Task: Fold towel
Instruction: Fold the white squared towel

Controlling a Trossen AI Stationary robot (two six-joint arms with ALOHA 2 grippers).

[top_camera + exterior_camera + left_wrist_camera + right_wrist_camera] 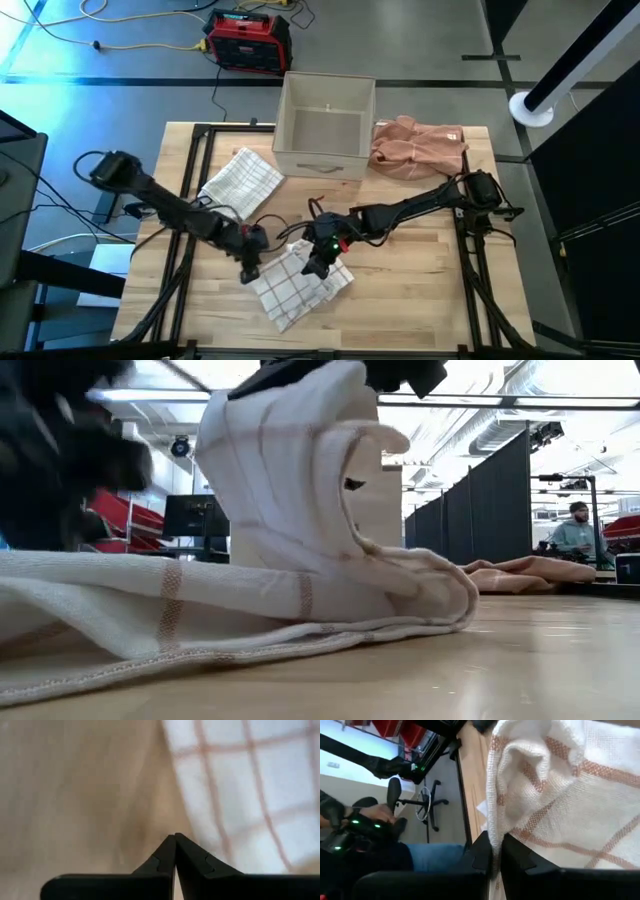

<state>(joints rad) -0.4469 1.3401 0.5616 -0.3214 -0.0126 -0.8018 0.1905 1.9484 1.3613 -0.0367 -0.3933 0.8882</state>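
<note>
Your checked towel (300,285) lies near the table's (420,290) front edge, midway along it. The right pincer (496,851) has pinched one edge and lifted it; the left pincer (175,840) is closed on nothing beside it. The cloth looks soft, light and floppy, so grip at hems and corners.

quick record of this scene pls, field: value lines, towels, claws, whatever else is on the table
towel being folded: white checked towel, near table edge, one part lifted
right claw: shut on that towel's edge, holding it up
left claw: shut, empty, over bare wood beside the towel
second checked towel: flat, left of the box
box: open, far side of table
pink cloth: bunched, right of the box
</note>
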